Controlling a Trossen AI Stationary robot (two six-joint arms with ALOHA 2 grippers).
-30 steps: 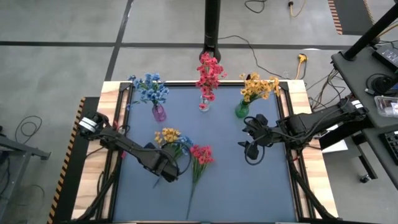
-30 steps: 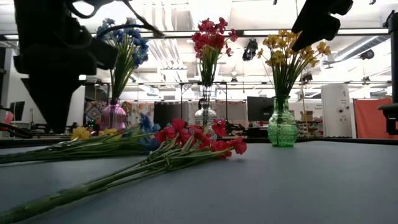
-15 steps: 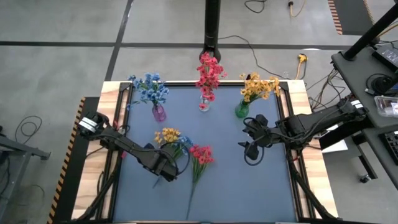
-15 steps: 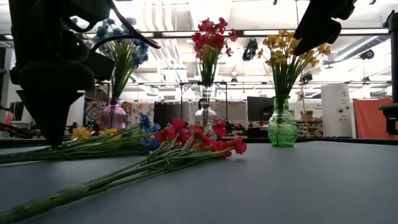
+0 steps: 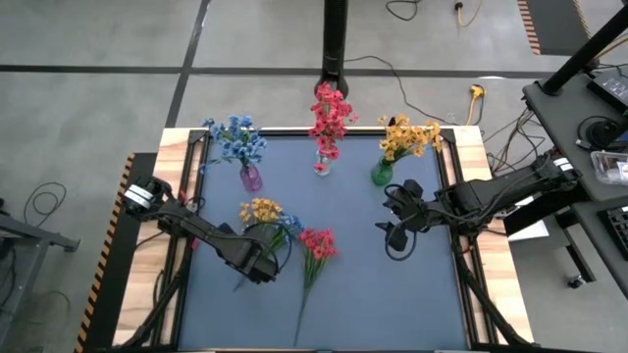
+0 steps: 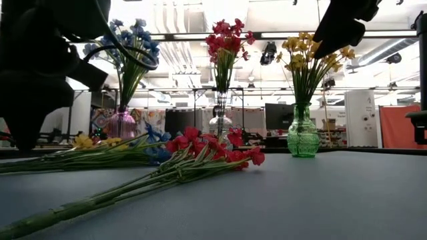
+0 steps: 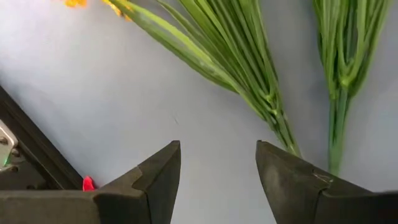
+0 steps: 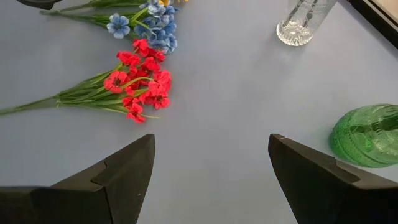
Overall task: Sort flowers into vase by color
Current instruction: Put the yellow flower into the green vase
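Observation:
Three loose flowers lie flat on the blue mat: a yellow sprig, a blue one and a red one. At the far edge stand a purple vase with blue flowers, a clear vase with red ones and a green vase with yellow ones. My left gripper hangs open, pointing steeply down, just over the mat beside the green stem ends. It touches nothing. My right gripper waits open above the mat near the green vase.
The mat's near half right of the red sprig's stem is bare. A black post rises behind the far edge. The table's wooden rim and black frame bars run along both sides. Cables lie on the floor at the right.
My left gripper has slid a little toward the table's left edge and sunk slightly, tipping steeper toward the mat, and stays open. The loose yellow and blue sprigs have shifted slightly to the left; the other flowers and my right gripper have kept still.

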